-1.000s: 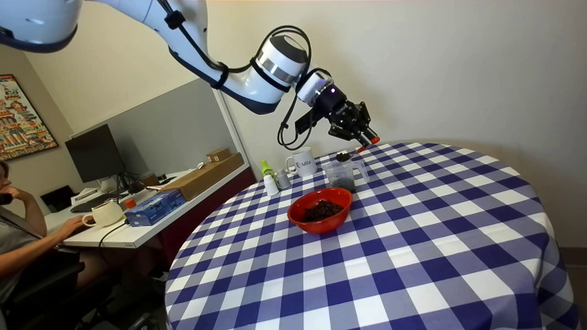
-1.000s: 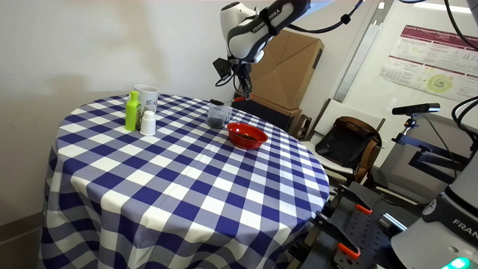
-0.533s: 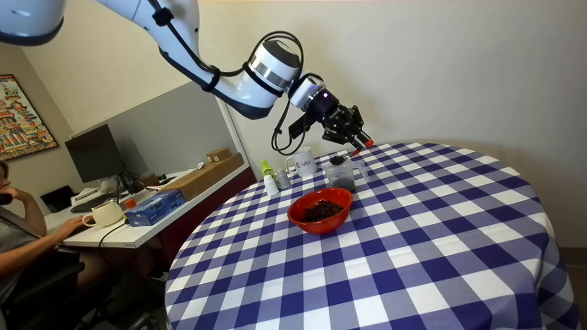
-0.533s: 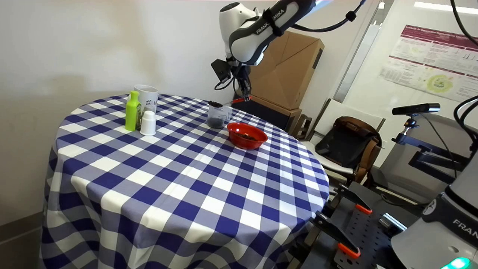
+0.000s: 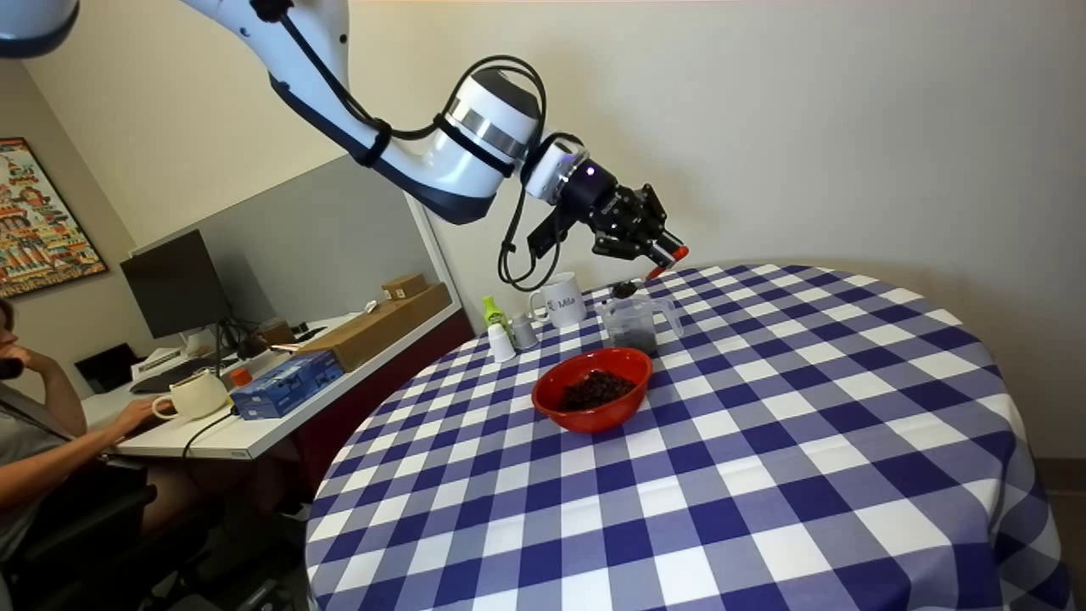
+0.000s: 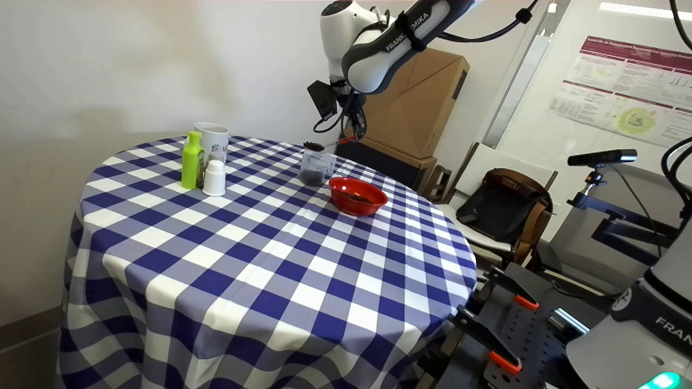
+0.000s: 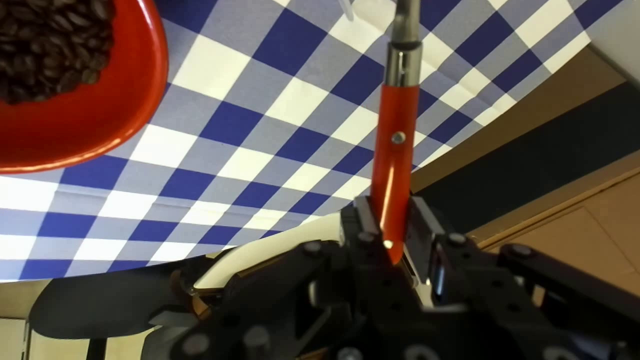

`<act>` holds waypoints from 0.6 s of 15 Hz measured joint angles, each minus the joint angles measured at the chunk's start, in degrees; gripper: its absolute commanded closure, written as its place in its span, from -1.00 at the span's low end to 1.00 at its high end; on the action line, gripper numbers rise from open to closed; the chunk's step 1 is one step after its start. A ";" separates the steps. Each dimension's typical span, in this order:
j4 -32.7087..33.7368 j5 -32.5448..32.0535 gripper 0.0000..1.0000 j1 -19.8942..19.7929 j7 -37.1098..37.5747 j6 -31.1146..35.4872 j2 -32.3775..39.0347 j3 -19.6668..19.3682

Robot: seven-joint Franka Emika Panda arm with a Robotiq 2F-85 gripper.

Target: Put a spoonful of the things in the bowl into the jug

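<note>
My black tool (image 7: 392,212) grips the red-handled metal spoon (image 7: 397,120), small brownish-black beans (image 5: 624,289) heaped on it above the mouth of the clear see-through jug (image 5: 626,320), and if the spoon rolls in my pinch they could spill onto the blue-and-white checked tabletop (image 5: 713,492).

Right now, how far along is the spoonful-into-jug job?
Done: dark bits are heaped on the spoon. In hand: the gripper clamps the spoon, its load over the jug in both exterior views. Left: apparently tipping that load in. Dark contents already show inside the jug; where they came from, I can't tell.
</note>
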 measured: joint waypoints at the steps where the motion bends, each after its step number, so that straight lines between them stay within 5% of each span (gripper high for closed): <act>1: -0.84 -1.58 0.90 0.05 1.31 0.60 -0.55 0.00; 9: -6.82 -13.34 0.90 0.04 12.47 2.69 -4.14 0.64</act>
